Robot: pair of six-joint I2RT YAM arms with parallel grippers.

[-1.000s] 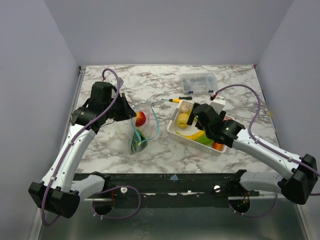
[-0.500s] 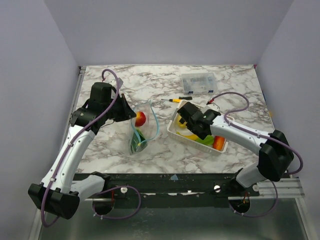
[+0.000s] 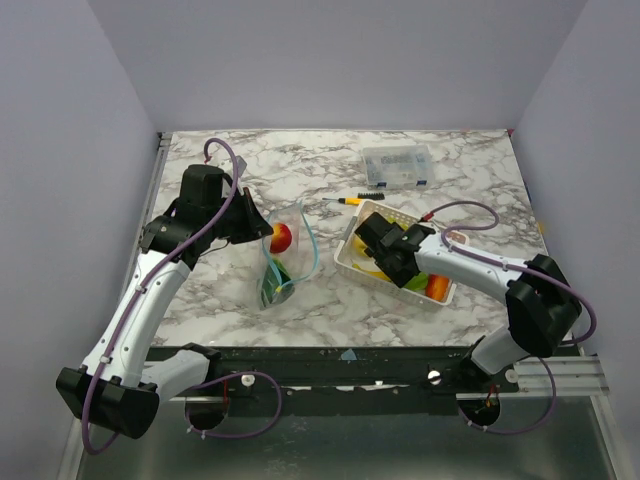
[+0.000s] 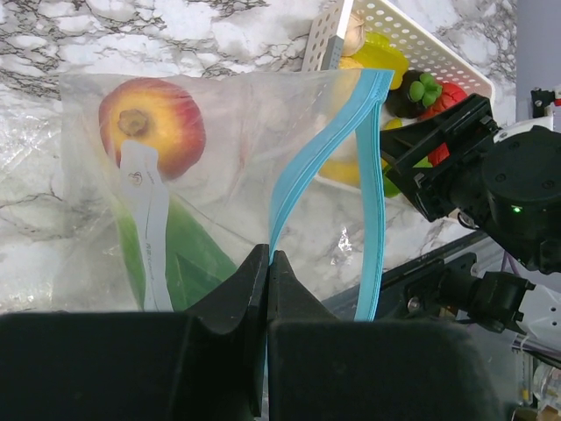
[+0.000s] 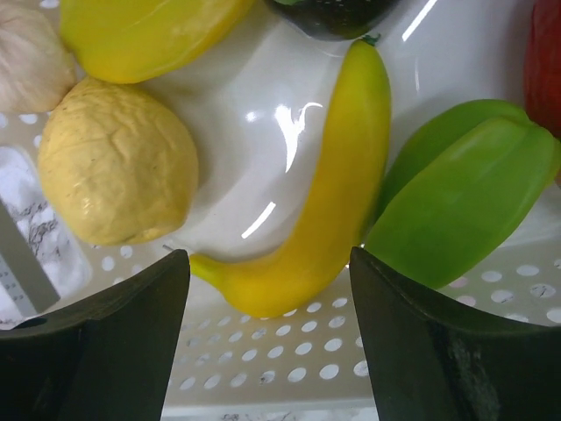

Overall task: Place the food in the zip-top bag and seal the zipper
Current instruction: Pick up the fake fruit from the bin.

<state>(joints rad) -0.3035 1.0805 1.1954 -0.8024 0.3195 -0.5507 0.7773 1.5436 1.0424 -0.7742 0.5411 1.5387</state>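
Note:
The clear zip-top bag (image 3: 287,255) stands open mid-table with a red-yellow fruit (image 4: 151,123) and a green piece (image 4: 188,250) inside. My left gripper (image 4: 267,259) is shut on the bag's light-blue zipper strip (image 4: 307,180), holding the mouth up. My right gripper (image 5: 270,272) is open, low inside the white basket (image 3: 352,262). Its fingers (image 5: 131,303) straddle a yellow banana (image 5: 329,206). A lemon (image 5: 114,162) and a green piece (image 5: 465,206) lie beside it.
A small clear lidded box (image 3: 396,163) sits at the back. A yellow-handled tool (image 3: 345,200) lies by the basket's far corner. A red piece (image 3: 437,287) and more food fill the basket's right end.
My right gripper has moved left and down into the basket, over the banana. The left gripper and bag have stayed put.

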